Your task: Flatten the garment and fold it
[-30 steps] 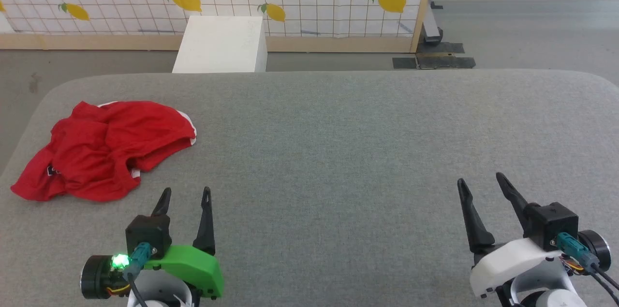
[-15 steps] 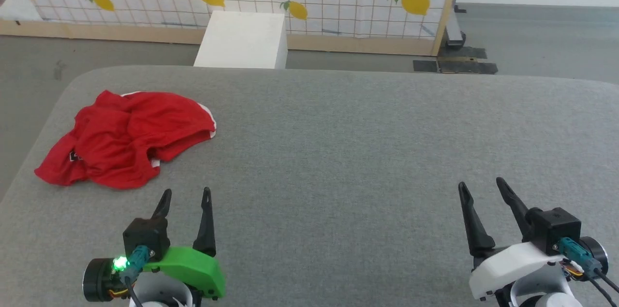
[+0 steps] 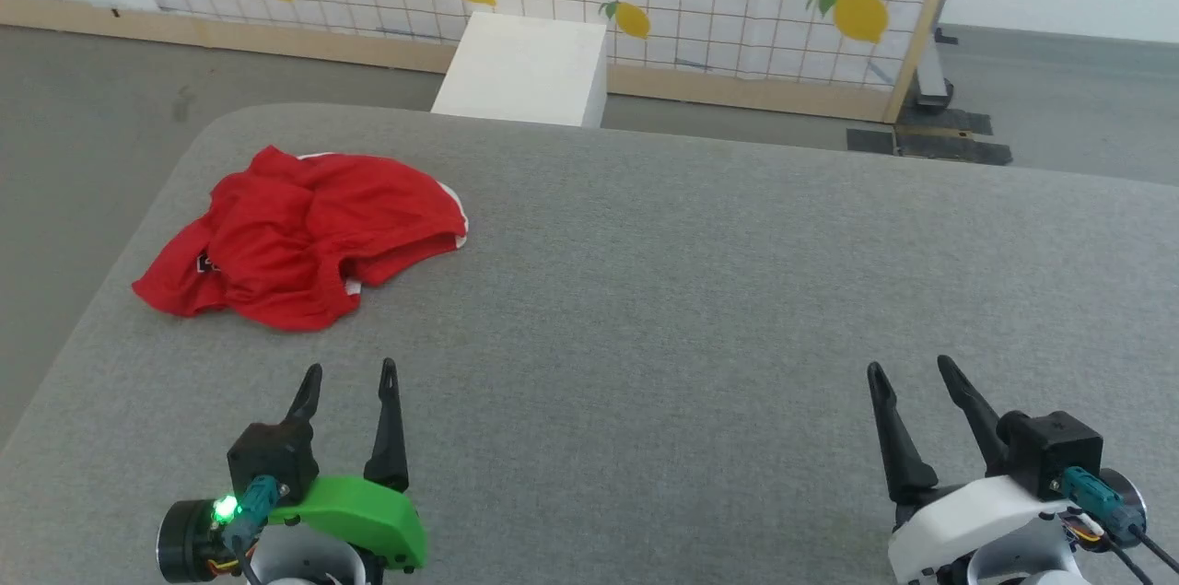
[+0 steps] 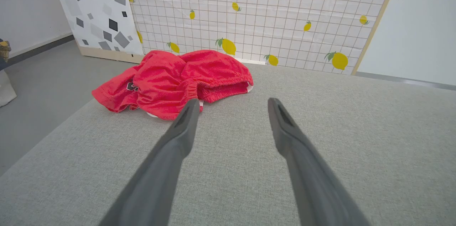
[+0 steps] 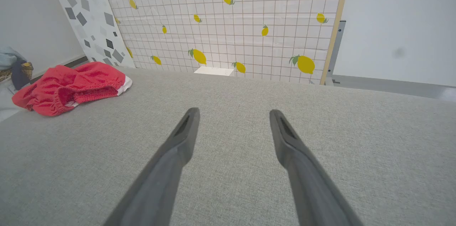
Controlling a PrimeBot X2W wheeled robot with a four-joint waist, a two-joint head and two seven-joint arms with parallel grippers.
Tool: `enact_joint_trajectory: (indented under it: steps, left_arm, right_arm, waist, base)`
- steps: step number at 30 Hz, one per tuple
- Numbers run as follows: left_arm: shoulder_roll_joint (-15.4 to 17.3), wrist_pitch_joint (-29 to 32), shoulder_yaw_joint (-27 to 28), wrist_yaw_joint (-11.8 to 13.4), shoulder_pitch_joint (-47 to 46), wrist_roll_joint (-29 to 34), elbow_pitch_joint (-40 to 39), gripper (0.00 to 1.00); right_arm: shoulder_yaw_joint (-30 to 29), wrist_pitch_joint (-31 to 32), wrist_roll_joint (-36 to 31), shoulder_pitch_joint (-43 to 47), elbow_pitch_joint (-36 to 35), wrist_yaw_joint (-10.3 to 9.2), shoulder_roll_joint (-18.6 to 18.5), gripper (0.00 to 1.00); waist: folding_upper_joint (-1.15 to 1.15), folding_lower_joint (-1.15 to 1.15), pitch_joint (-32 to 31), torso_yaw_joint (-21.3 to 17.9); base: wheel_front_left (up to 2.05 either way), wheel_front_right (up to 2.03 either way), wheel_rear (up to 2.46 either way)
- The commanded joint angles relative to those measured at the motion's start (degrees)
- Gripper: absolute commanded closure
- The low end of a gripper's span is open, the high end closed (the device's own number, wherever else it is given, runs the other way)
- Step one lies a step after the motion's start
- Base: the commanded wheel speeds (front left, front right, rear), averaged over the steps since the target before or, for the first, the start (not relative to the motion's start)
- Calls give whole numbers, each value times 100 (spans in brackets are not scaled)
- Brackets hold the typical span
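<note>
Red shorts in a crumpled heap, not flat, on the grey tabletop near its far-left corner. They sit ahead and left of my left claw, clear of it. Gathered elastic waistband is bunched, facing my side. White trim peeks out at the right end and under the near edge. Small printed mark near the left leg hem, I can't read it.

crumpled red garment, grey table, parted left claw
</note>
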Motion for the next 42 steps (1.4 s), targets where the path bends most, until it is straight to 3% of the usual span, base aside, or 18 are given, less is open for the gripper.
enact_joint_trajectory:
  steps: [1, 37, 42]
  left_arm:
    - [3, -57, 4, 25, 68, -68, 17, 0]
    - [-5, -485, -16, 176, 184, -479, 149, 0]
    - [-8, -542, -22, 203, 200, -530, 165, 0]
  right_arm:
    - [26, -68, 81, 38, 37, -4, 5, 0]
    - [221, -359, 631, 185, 304, -7, 9, 0]
    - [230, -390, 453, 204, 274, -8, 9, 0]
  waist:
    - [0, 0, -7, 77]
    - [0, 0, -30, 864]
    - [0, 0, -19, 949]
  base:
    - [0, 0, 0]
    - [0, 0, 0]
    - [0, 0, 0]
